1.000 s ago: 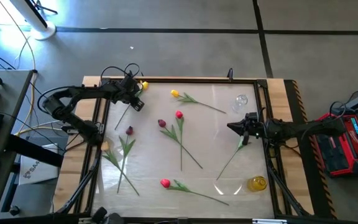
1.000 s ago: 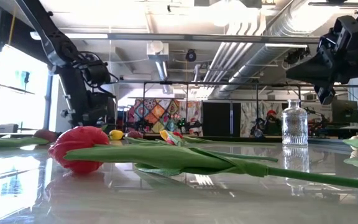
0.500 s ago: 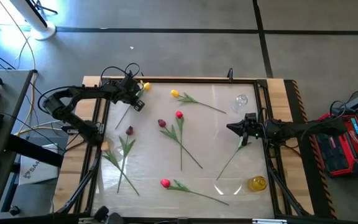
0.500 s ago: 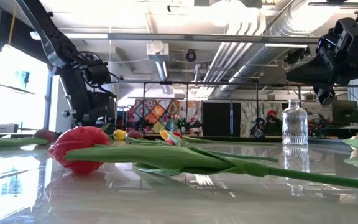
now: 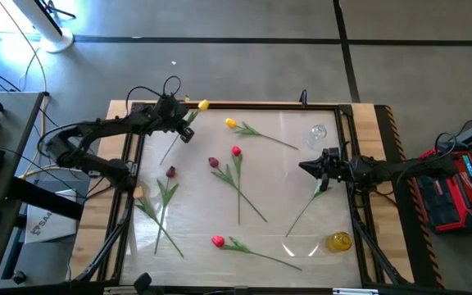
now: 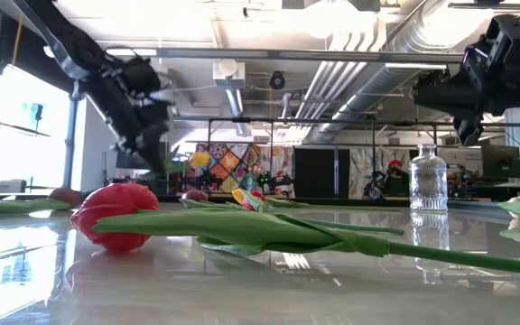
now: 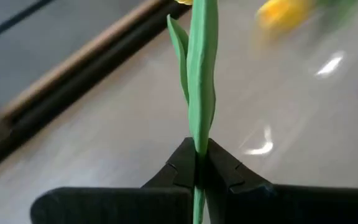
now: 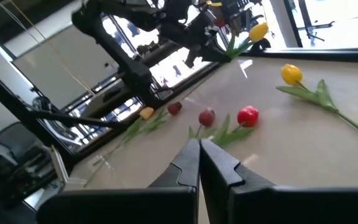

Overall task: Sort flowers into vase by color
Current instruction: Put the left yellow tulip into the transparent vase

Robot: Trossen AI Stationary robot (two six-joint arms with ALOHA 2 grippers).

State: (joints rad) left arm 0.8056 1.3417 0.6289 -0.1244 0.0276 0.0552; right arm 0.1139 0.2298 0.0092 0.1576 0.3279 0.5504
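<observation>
Though blurred in the low view, clamped shut with the left hand (image 5: 180,124) on the green stem (image 7: 201,74) of the held yellow tulip (image 5: 204,105), over the far left corner of the counter (image 5: 203,209). Grips the stem just below the leaves, fingers (image 7: 179,165) pressed together on either side of it, the head up off the surface and pointing past the far edge. Shows the same head in the low view (image 6: 199,160), above the counter.

Moving right across the counter: lying near the left edge, a peach tulip (image 5: 140,191) with leaves spread beside it. Just beyond it, a dark maroon tulip (image 5: 170,172). Toward the middle, a second maroon tulip (image 5: 213,162) and a red tulip (image 5: 236,151) close together, stems running toward the near side and crossing. Farther back, a second yellow tulip (image 5: 230,124), stem trailing to the right. Along the near edge, a red-pink tulip (image 5: 217,242), lying flat with its stem stretched rightward; fills the foreground of the low view (image 6: 116,217).

Right of centre, standing upright near the far edge, a clear glass vase (image 5: 317,132). Nearby, the right hand (image 5: 318,168), fingers (image 8: 188,162) closed together with nothing seen between them. From under it toward the near side, a loose stem (image 5: 306,209); cannot tell whether touched, nor its head's colour. At the near right corner, a yellow vase (image 5: 339,242).
</observation>
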